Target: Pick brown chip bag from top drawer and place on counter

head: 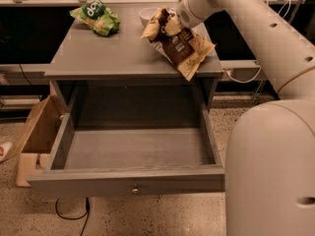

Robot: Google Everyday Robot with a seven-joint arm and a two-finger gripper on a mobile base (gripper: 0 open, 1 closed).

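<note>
The brown chip bag (178, 44), dark brown with cream-yellow edges, hangs tilted over the right part of the counter (113, 53), its lower corner near the counter's front right edge. My gripper (171, 23) is shut on the bag's upper part, above the counter. The top drawer (129, 178) is pulled fully open below, with its small round knob at the front; no object shows inside it.
A green chip bag (96, 16) lies at the counter's back left. A white bowl (148, 15) stands at the back, just behind the brown bag. A cardboard box (35, 136) sits on the floor left of the drawer. My white arm fills the right side.
</note>
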